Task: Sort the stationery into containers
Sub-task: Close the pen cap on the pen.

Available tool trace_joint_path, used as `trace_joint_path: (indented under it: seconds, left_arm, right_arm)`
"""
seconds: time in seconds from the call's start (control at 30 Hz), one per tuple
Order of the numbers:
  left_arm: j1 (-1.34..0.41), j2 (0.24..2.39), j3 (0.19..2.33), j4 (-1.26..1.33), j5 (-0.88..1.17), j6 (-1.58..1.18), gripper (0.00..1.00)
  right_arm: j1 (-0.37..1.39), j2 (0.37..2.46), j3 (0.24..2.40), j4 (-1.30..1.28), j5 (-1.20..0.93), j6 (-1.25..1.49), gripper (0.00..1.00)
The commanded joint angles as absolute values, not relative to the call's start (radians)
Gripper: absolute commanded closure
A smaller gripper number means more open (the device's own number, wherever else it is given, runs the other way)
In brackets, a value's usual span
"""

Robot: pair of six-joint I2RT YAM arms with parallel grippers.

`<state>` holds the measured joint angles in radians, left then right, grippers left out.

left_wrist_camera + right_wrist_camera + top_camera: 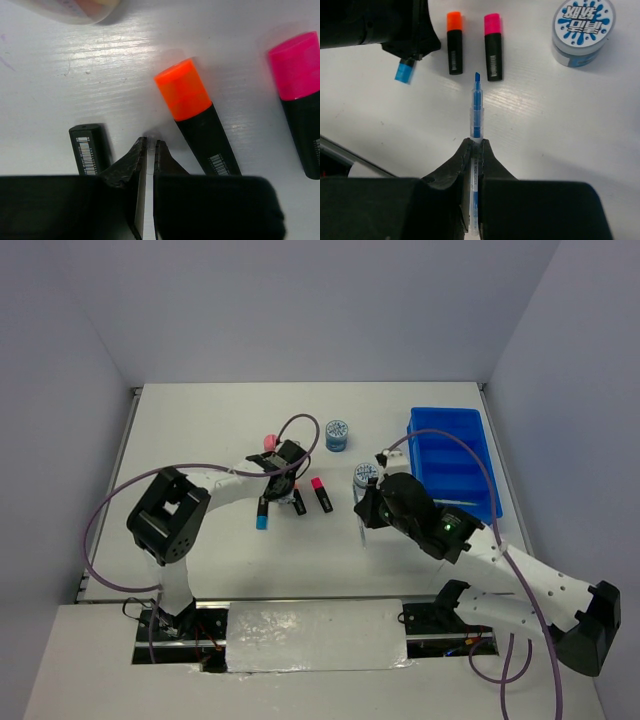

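At the far right of the table (200,420), the blue tray (447,413) lies with its long compartments running side to side. A thin pen can be made out in it from the top view. It sits on the right arm's side, so deliveries probably fall to that arm.

The left gripper (149,150) is low over the table, fingers drawn together to a hairline gap with something small and clear between them. The right gripper (475,149) hangs between tray and highlighters, jaws clamped on a thin pale pen (476,107).

Two jars with patterned lids (337,434) stand upright near the tray, apart from each other.

The left fingertips point between the blue-capped highlighter (405,71) and the orange-capped highlighter (192,107). Neither is gripped, and the jaws must part before either can be taken. The pink-capped highlighter (300,100) lies just beside the orange one, parallel to it.

The pen lies along the finger line, tip forward. This hold likely suits lowering it lengthwise into a compartment.
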<state>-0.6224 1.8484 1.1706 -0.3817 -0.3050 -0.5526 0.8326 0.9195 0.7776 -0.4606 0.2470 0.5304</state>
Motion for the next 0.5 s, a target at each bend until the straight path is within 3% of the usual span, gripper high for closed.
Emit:
trace_joint_path:
  seconds: [0.0, 0.2, 0.3, 0.4, 0.47]
  left_arm:
    - [-0.620, 1.833, 1.141, -0.414, -0.288, -0.563, 1.00]
    - [-0.621, 1.642, 1.054, -0.375, -0.238, -0.623, 1.00]
    - [-0.624, 1.334, 0.904, -0.191, -0.125, -0.702, 1.00]
    - [-0.624, 1.083, 0.719, 0.094, -0.023, -0.817, 1.00]
    - [-0.630, 0.985, 0.645, 0.277, 0.009, -0.894, 1.00]
  right_arm:
    - [0.841, 0.876, 0.775, -0.391, 0.199, 0.525, 1.00]
    - [0.848, 0.879, 0.680, -0.180, -0.015, 0.459, 1.00]
    - [0.868, 0.891, 0.579, 0.013, -0.090, 0.503, 1.00]
    - [0.952, 0.879, 0.482, 0.269, -0.022, 0.564, 1.00]
    - [1.053, 0.885, 0.475, 0.281, 0.154, 0.566, 1.00]
